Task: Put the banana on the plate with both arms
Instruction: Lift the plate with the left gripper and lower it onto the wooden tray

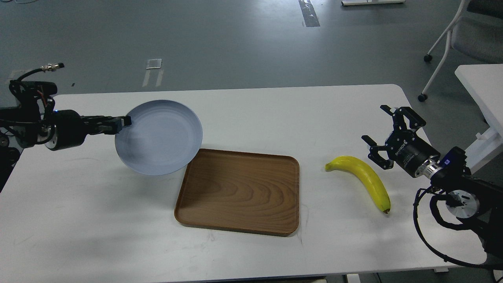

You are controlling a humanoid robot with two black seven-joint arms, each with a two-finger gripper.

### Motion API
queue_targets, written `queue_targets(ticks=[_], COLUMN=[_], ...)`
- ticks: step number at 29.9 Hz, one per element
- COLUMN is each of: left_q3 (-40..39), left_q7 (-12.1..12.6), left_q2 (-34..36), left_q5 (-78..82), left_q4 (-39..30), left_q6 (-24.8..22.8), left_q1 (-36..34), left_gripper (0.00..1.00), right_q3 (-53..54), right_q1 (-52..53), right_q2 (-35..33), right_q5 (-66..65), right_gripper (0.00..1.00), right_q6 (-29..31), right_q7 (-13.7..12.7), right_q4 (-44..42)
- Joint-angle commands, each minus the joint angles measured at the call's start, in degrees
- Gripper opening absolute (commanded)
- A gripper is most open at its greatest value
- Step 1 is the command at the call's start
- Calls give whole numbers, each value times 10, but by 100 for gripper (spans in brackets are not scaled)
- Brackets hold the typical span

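Observation:
The pale blue-grey plate point(159, 136) is held in the air, tilted, above the table left of the tray. My left gripper point(122, 122) is shut on the plate's left rim. The yellow banana point(363, 179) lies on the white table at the right, greenish stem pointing left, dark tip toward the front. My right gripper point(383, 135) is open and empty, just right of the banana's upper part, not touching it.
A rectangular brown wooden tray point(239, 190) lies in the middle of the white table point(275, 114); the plate's lower right edge overlaps its far left corner. A chair point(463, 35) and another white table point(481, 90) stand at the right.

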Motion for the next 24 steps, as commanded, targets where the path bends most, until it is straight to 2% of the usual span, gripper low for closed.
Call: queue_targets(ticks=[1, 8, 19, 24], left_q3=[5, 35, 70, 73], left_q7=[0, 0, 0, 0], left_q2=[-71, -188, -287, -310], left_q5=[41, 47, 46, 47], left_q4=[1, 49, 143, 171], left_q6=[-13, -17, -19, -18], left_q1=[-12, -14, -13, -9], left_gripper=[0, 0, 0, 0], right_q3=[0, 0, 0, 0], right_q1=[-2, -6, -6, -5], right_q2=[0, -4, -5, -7], right_q5=[0, 0, 0, 0], right_gripper=[99, 99, 99, 99], right_q6=[0, 0, 0, 0], right_q7=[0, 0, 0, 0], right_q4=[0, 0, 0, 0])
